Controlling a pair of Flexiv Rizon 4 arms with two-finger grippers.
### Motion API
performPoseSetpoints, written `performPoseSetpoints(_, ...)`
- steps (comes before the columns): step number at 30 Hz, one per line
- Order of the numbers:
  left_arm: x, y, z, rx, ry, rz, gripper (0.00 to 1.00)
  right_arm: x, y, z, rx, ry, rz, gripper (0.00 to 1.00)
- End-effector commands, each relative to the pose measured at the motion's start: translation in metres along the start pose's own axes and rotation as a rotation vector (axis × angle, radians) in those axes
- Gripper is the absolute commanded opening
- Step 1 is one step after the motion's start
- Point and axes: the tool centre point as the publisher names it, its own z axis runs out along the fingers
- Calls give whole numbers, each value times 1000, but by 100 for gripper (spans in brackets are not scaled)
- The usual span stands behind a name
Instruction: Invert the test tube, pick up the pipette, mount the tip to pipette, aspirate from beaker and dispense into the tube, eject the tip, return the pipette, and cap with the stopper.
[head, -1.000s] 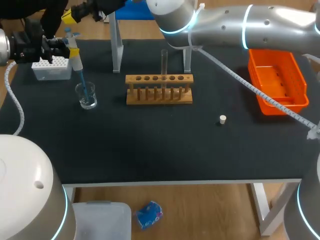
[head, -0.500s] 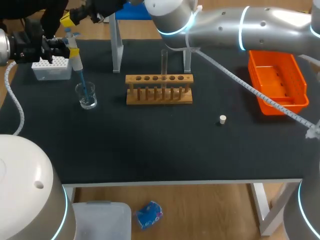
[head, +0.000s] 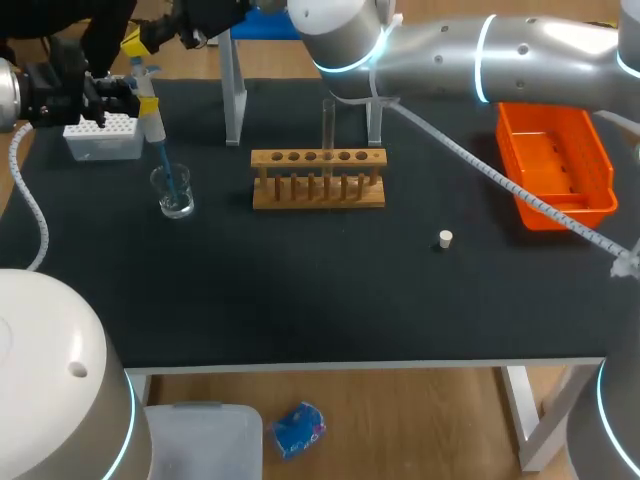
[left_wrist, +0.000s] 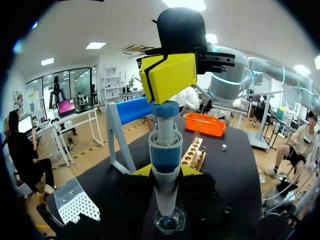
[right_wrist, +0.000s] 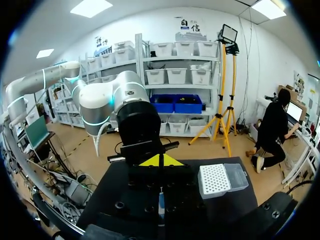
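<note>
On the black counter (head: 300, 290) our left end effector (left_wrist: 165, 172) clamps the pipette (left_wrist: 165, 145), tip (head: 166, 170) down in the beaker (head: 176, 197). Our right end effector (left_wrist: 167, 75), fingers closed and empty, sits atop the plunger (left_wrist: 165, 108). We should release it slowly, keeping the tip submerged.

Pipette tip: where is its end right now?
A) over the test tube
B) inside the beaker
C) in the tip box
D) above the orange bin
B: the blue tip on the pipette reaches down into the beaker.
</note>
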Motion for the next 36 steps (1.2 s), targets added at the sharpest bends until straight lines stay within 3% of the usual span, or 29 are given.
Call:
performPoseSetpoints(1, 1, 0, 0, 4, -3, 3, 0, 0, -3, 0, -2, 2, 2, 0)
performPoseSetpoints(36, 1, 0, 0, 4, -3, 3, 0, 3, -26, 7, -8, 20, 26, 0)
